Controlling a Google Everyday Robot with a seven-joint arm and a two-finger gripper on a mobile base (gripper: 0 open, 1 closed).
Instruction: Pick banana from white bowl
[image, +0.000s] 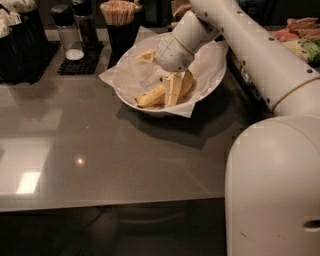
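The white bowl (205, 82) lined with crinkled white paper stands at the back of the grey counter. A stubby yellow banana (152, 96) lies in it, running from lower left to upper right. My gripper (173, 91) reaches down into the bowl from the upper right and sits right at the banana's middle, covering part of it. The banana rests on the paper. One finger of my open gripper shows toward the bowl's back.
A dark cup of wooden sticks (117, 15) and shakers (65, 30) on a black mat stand behind the bowl to the left. Snack packets (300, 40) lie at the right. My white arm and base (275, 190) fill the right side.
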